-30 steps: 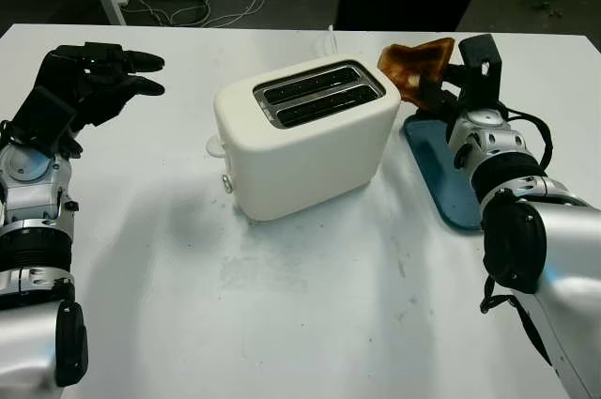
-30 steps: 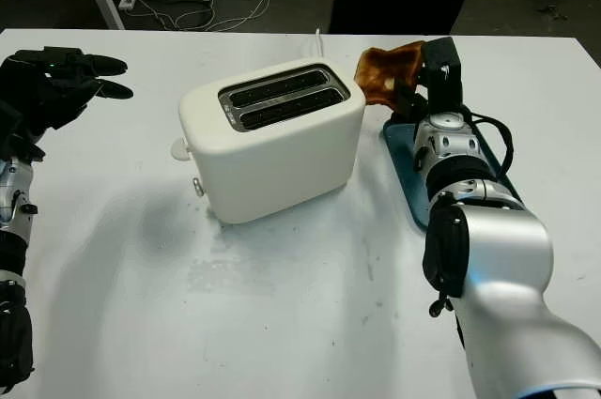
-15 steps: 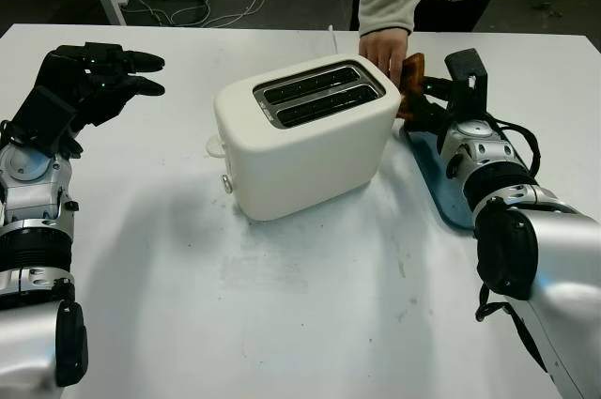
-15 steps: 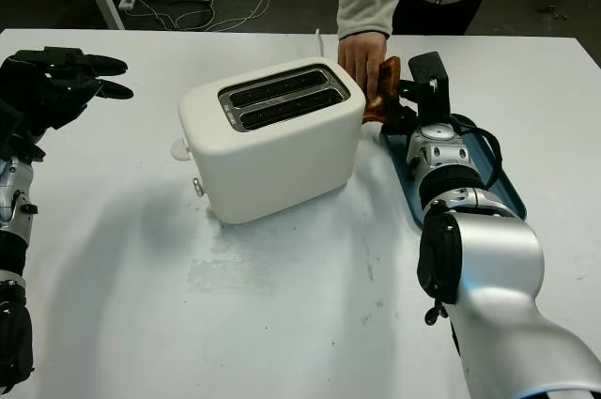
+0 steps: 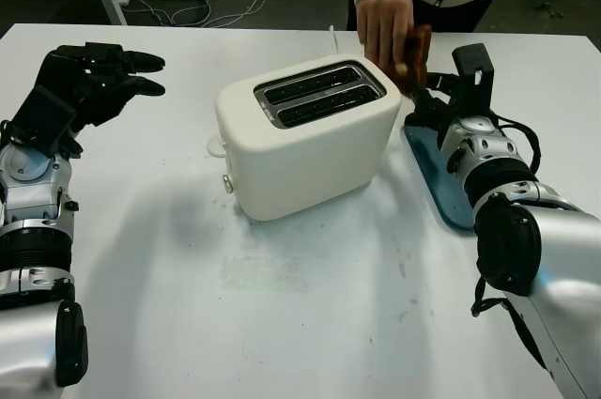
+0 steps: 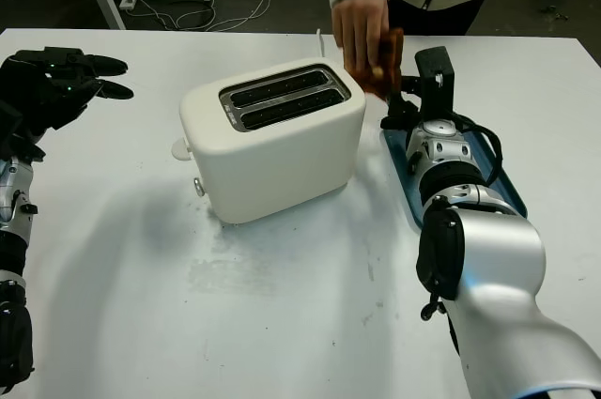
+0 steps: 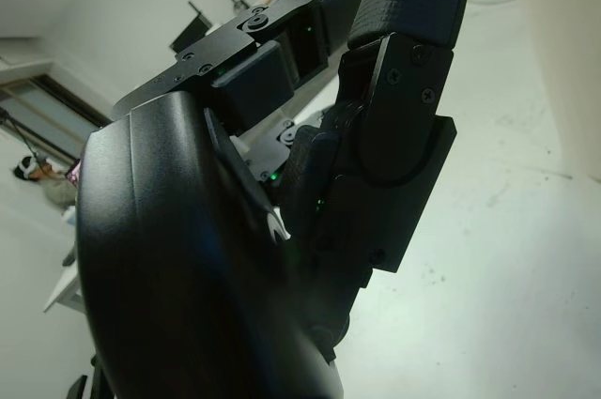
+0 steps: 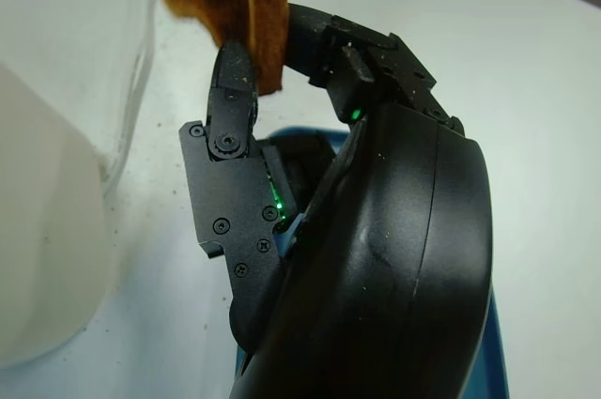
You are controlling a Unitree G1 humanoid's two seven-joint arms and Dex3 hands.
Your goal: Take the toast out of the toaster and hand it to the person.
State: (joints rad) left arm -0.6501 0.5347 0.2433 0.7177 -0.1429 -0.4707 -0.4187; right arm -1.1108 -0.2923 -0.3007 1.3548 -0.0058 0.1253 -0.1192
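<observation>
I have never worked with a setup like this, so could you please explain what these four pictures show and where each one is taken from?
This is a humanoid robot with two arms, each ending in a black three-finger hand. Two pictures come from cameras in its head, looking down at a white table; the other two come from a camera at each wrist, very close to that hand. On the table stand a white toaster with two slots that look empty and a blue tray beside it. The right hand, above the tray, pinches a slice of toast at its lower edge. A person's hand grips the same toast from above. The left hand is open, raised above the table's far left.
</observation>
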